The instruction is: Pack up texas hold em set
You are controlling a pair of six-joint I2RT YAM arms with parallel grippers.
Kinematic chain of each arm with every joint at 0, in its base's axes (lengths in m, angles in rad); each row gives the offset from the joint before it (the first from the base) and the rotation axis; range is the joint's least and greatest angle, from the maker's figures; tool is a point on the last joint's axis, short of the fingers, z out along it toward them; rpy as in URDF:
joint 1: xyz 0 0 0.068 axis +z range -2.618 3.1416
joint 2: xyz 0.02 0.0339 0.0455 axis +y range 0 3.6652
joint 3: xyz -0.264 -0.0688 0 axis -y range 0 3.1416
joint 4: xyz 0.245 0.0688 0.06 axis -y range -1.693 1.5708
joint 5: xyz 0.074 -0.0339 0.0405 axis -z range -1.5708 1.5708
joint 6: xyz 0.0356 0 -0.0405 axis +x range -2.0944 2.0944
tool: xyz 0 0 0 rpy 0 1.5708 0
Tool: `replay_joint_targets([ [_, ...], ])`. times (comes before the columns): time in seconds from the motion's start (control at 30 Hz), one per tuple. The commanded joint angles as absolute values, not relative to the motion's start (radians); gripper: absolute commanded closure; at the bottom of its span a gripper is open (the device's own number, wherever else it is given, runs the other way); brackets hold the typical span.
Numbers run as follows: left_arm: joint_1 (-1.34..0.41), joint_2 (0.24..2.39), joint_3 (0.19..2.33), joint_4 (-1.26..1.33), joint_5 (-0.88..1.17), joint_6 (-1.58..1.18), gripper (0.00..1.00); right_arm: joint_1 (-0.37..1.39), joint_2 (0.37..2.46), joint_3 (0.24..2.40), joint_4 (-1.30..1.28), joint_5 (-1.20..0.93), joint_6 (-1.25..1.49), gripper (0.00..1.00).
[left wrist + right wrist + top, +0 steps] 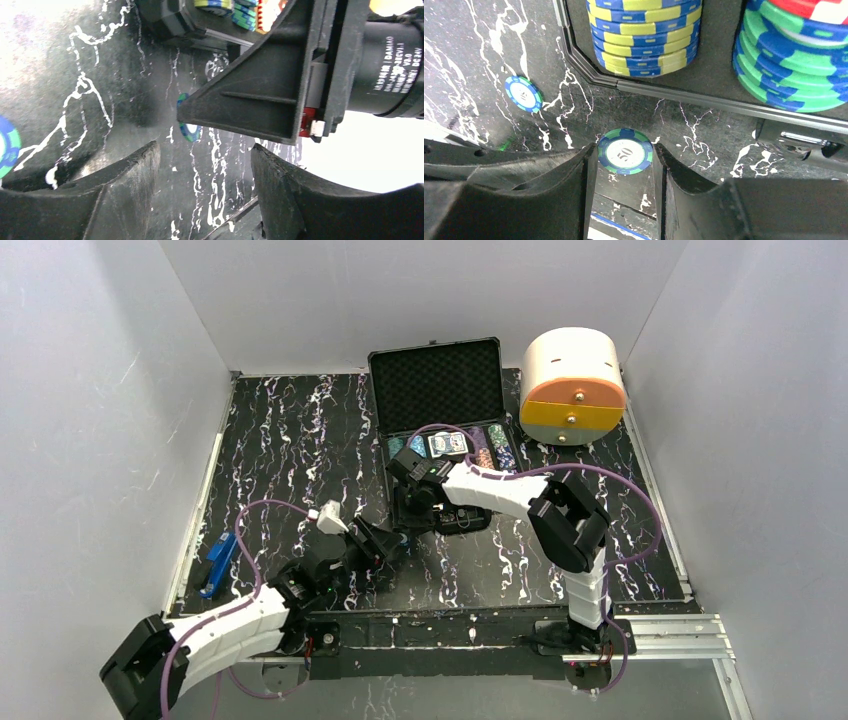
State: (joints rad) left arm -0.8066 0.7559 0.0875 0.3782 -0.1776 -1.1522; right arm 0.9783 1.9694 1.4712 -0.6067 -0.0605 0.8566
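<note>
Pinching green chip [625, 155] in right claw [624, 147]; left claw [204, 146] spread; loose chip [6, 150] cut off at edge

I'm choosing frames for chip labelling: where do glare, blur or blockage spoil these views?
Left wrist: glare washes out the table top left, white blowout lower right, the right arm blocks the middle. Right wrist: sharp, the 50 chip reads clearly. Top external: even light, but the case is small.

chip [625, 151] reads 50; motor [395, 65] marked damiao, v3.0
</note>
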Motion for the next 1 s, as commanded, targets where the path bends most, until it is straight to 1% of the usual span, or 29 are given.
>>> replay_joint_targets([
  [0.0, -0.803, 0.821, 0.084, 0.530, -0.195, -1.187, 0.40, 0.971, 1.913, 1.463, -0.563, -0.090, 0.888, 0.53],
  [0.03, -0.804, 0.843, 0.089, 0.533, -0.189, -1.192, 0.42, 0.971, 1.912, 1.462, -0.561, -0.093, 0.890, 0.53],
  [0.1, -0.804, 0.880, 0.091, 0.539, -0.183, -1.214, 0.43, 0.970, 1.912, 1.463, -0.557, -0.096, 0.894, 0.53],
  [0.2, -0.803, 0.899, 0.084, 0.536, -0.195, -1.237, 0.40, 0.967, 1.915, 1.465, -0.553, -0.102, 0.900, 0.53],
  [0.27, -0.803, 0.907, 0.083, 0.537, -0.203, -1.248, 0.40, 0.968, 1.913, 1.462, -0.548, -0.105, 0.905, 0.53],
  [0.4, -0.802, 0.919, 0.089, 0.553, -0.223, -1.258, 0.45, 0.968, 1.912, 1.458, -0.546, -0.111, 0.909, 0.53],
  [0.6, -0.803, 0.965, 0.104, 0.570, -0.261, -1.271, 0.54, 0.966, 1.908, 1.453, -0.540, -0.126, 0.915, 0.53],
  [0.97, -0.805, 1.038, 0.123, 0.650, -0.277, -1.296, 0.64, 0.967, 1.904, 1.436, -0.530, -0.145, 0.924, 0.53],
])
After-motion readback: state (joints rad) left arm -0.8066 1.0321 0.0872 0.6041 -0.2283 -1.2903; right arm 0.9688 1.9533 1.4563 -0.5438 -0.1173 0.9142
